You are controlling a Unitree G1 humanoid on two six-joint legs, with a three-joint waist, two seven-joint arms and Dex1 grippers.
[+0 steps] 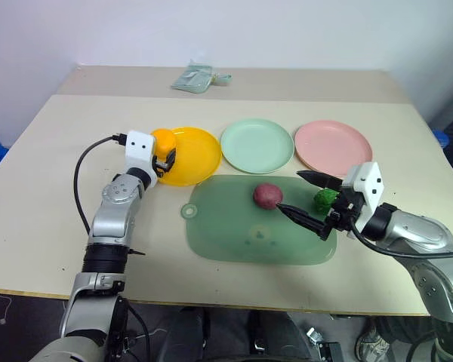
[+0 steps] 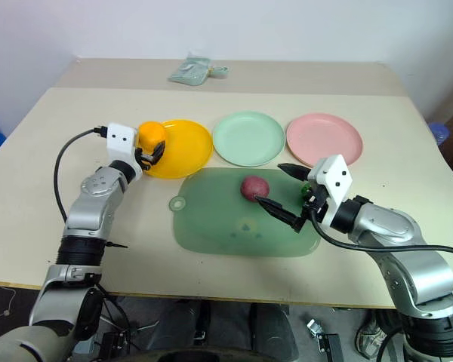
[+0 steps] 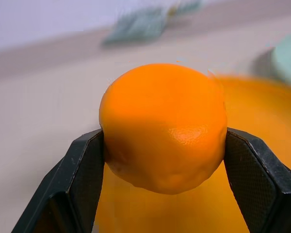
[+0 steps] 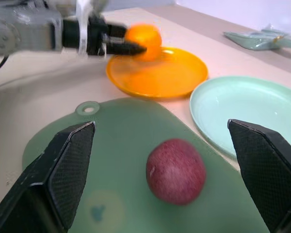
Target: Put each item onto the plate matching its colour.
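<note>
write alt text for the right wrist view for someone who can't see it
The right gripper hangs open over a dark red ball lying on a green mat. Behind, the left gripper holds an orange ball above a yellow plate, with a mint green plate beside it.

Bright, even light (blurred wrist backgrounds)

Wide bare stretches of the pale surface are left open on both outer sides and behind the three plates, where only a crumpled green packet lies near the far edge. The yellow plate's left rim is occupied by the left gripper closed around the orange ball. Over the green mat, the way is narrowed by the dark purple-red ball, the bumpy green ball and the spread right gripper.
</note>
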